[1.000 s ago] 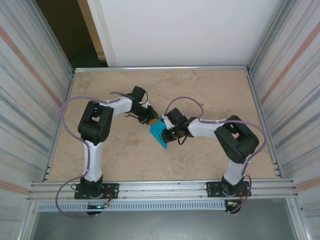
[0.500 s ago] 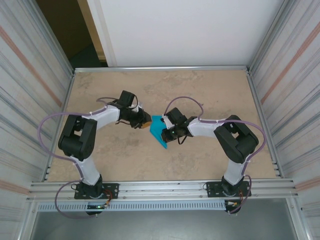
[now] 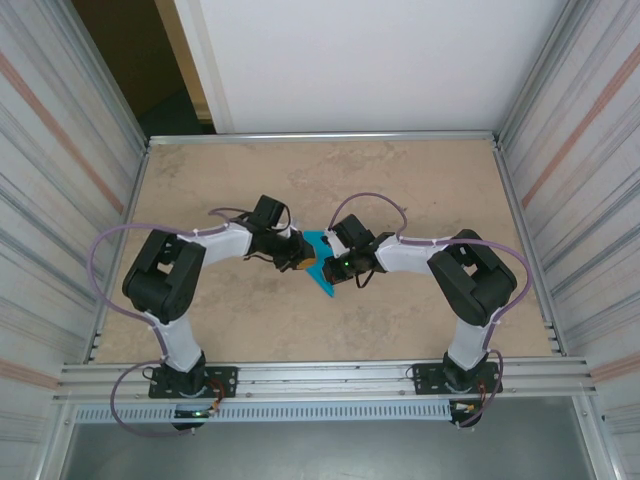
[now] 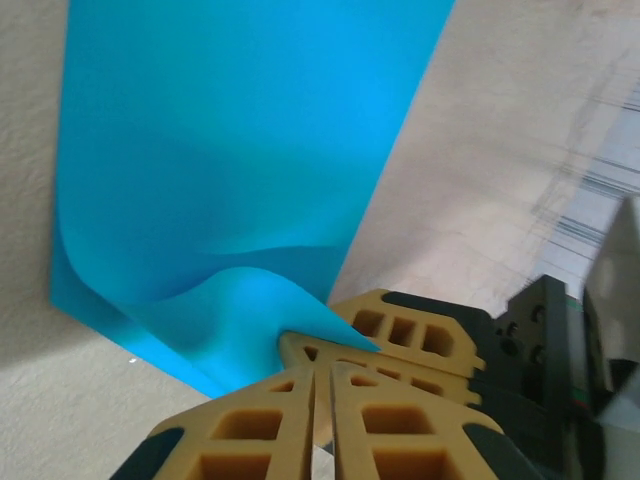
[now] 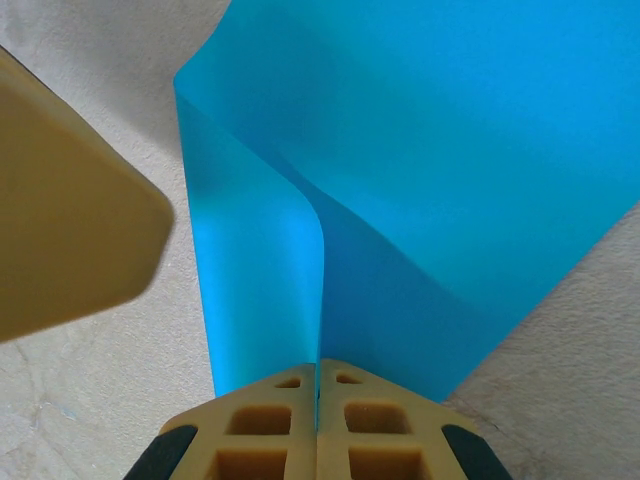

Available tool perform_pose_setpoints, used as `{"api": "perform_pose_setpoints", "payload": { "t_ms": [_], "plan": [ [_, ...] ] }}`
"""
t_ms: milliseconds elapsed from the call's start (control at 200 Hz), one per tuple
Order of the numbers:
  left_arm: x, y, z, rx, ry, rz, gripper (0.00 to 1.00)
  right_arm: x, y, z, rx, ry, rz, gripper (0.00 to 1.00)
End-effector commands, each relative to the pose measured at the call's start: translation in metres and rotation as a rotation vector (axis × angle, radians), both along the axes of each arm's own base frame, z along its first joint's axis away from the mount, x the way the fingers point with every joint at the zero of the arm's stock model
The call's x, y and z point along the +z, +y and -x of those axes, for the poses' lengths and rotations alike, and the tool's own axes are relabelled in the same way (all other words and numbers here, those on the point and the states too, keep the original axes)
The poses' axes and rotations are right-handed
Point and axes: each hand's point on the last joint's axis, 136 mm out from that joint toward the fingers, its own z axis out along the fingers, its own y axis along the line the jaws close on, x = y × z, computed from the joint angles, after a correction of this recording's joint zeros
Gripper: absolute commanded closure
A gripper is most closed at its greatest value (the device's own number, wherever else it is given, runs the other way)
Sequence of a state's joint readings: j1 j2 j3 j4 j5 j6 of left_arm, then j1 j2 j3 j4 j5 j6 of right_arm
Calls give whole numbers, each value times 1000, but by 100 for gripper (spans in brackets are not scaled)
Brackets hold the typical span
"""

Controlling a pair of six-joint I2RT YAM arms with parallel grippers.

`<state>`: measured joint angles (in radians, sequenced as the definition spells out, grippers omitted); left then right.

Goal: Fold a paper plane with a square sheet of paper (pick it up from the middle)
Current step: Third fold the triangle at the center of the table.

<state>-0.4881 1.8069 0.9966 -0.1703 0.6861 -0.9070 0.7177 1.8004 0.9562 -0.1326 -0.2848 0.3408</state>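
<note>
Beige table (image 3: 250, 320), turquoise square sheet of paper (image 4: 240, 140), edge curled

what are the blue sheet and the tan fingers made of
The blue sheet: thin matte paper by the look; it curls softly and shows no gloss. The tan fingers: likely moulded plastic or firm rubber, matte, with hollow pockets; which one I cannot tell.

The sheet of paper (image 3: 322, 264) is plain turquoise-blue with no print, darker where its curl casts shade. My left gripper (image 4: 318, 365) and right gripper (image 5: 318, 376) have ochre-yellow fingers on black bases. The table (image 3: 420, 180) is mottled beige.
</note>
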Motion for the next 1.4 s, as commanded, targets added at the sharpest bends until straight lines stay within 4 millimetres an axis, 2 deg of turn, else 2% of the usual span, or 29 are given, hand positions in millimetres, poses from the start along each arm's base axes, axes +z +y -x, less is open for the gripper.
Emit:
{"api": "perform_pose_setpoints", "payload": {
  "t_ms": [0, 326, 626, 822, 1158, 1393],
  "plan": [
    [-7, -2, 3, 13, 49, -33, 89, -5, -2, -1, -23, 38, 20, 95],
    [-18, -13, 9, -3, 73, -74, 90, -7, -2, 1, -21, 51, 24, 92],
    [-26, -9, 11, 15, 96, -109, 90, -9, -3, 1, -24, 57, 27, 91],
    [-27, -3, 12, 39, 84, -131, 90, -11, -4, 3, -23, 62, 32, 83],
    [-32, -1, 14, 49, 96, -134, 90, -15, -6, 3, -27, 67, 47, 89],
    [-19, -8, 9, 35, 54, -91, 89, -16, -8, 1, -43, 66, 65, 93]
  ]
}}
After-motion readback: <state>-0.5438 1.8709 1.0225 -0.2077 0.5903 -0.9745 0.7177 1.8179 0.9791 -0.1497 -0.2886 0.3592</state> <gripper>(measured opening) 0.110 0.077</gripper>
